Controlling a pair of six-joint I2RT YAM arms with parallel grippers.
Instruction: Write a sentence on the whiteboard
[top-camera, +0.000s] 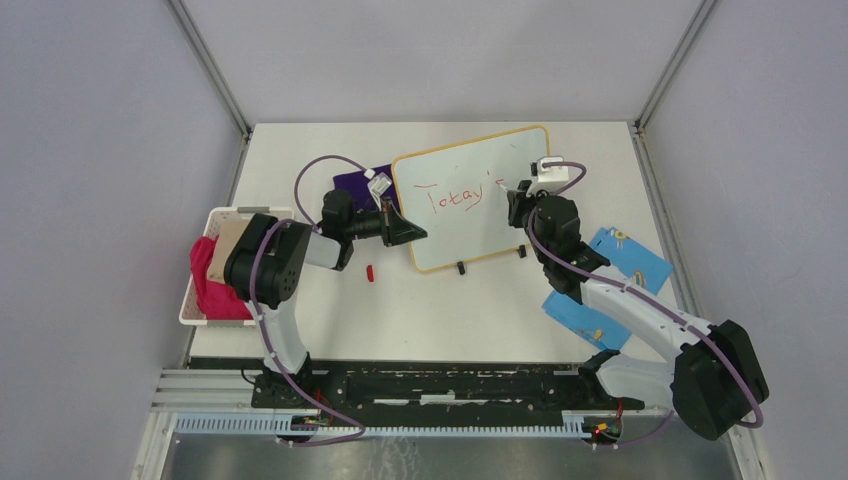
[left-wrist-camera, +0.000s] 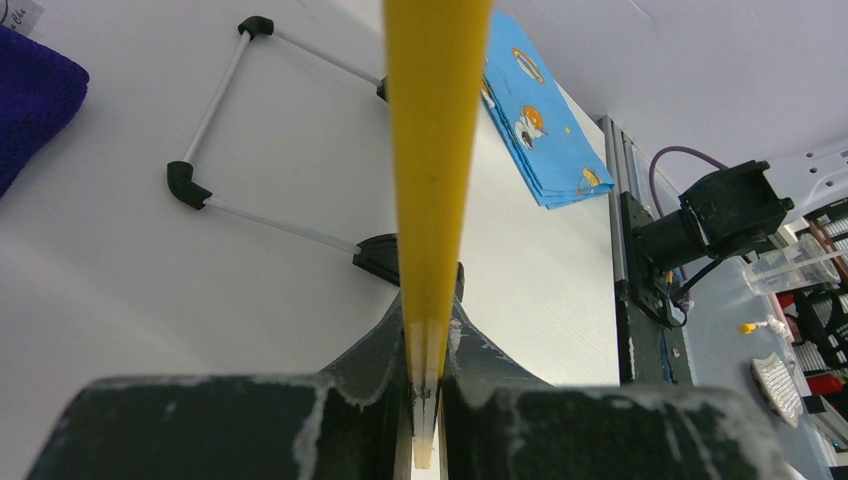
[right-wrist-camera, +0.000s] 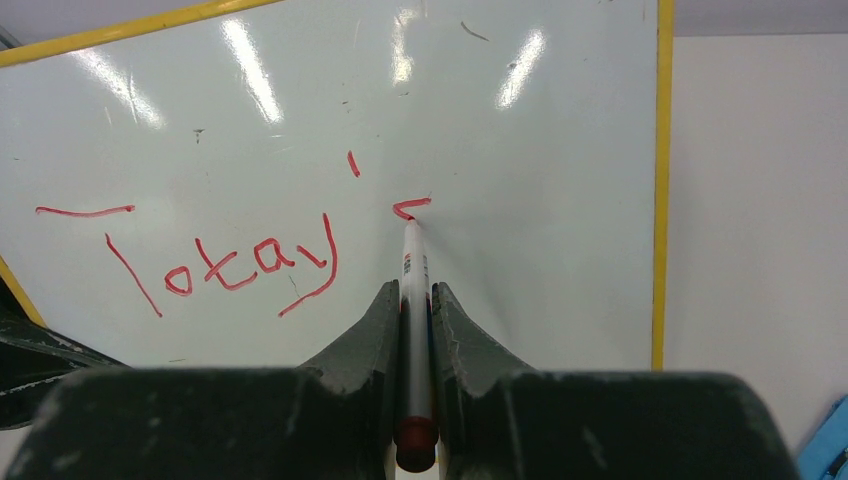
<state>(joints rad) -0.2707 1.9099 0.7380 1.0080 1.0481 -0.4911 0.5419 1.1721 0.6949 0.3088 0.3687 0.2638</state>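
The whiteboard (top-camera: 495, 228) stands tilted on its two black feet mid-table, orange frame around it. On it the sentence (top-camera: 455, 196) reads "Totay'" in red, one line, followed by a short fresh stroke (right-wrist-camera: 411, 206). My right gripper (right-wrist-camera: 412, 297) is shut on a red marker (right-wrist-camera: 413, 262), whose tip touches the board at that stroke. In the top view the right gripper (top-camera: 516, 203) sits at the board's right half. My left gripper (top-camera: 412, 233) is shut on the board's left frame edge (left-wrist-camera: 437, 150), seen edge-on between the fingers (left-wrist-camera: 375, 350).
A red marker cap (top-camera: 370, 271) lies on the table before the board. A white basket (top-camera: 186, 296) with pink cloth stands at the left edge. Purple cloth (top-camera: 358, 184) lies behind the board's left corner. Blue patterned sheets (top-camera: 632, 256) lie at the right.
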